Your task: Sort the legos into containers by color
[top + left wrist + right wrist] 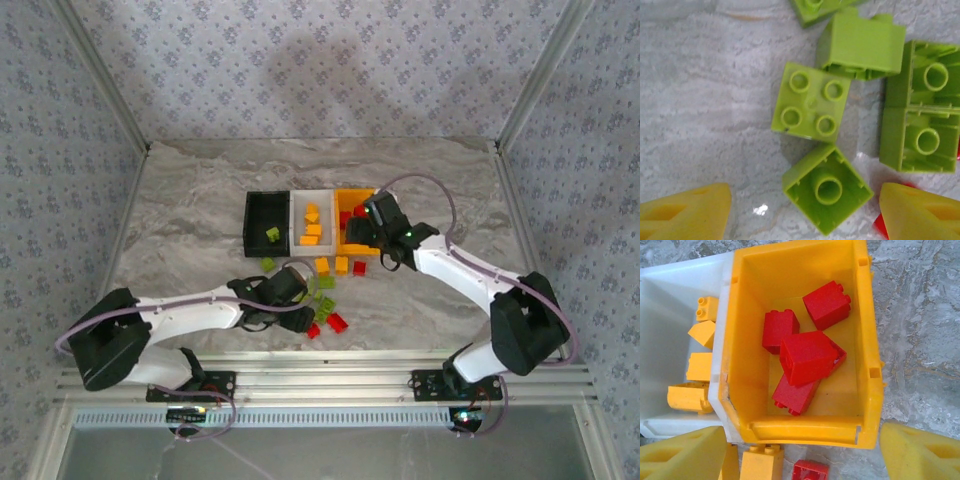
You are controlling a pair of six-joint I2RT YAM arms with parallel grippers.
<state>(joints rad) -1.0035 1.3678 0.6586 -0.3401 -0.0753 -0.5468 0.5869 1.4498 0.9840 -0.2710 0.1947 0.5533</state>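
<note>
Fingers, left [690,212]: open above lime green legos [812,107] on desk [705,90]. Fingers, right [682,455]: open, empty, over orange bin [867,340] holding four red legos [807,357].

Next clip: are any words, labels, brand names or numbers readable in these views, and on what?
None can be read. The green bricks, red bricks, orange bin, white bin and black bin carry no legible marks. The wallpaper bears a flower pattern, no letters.
</note>
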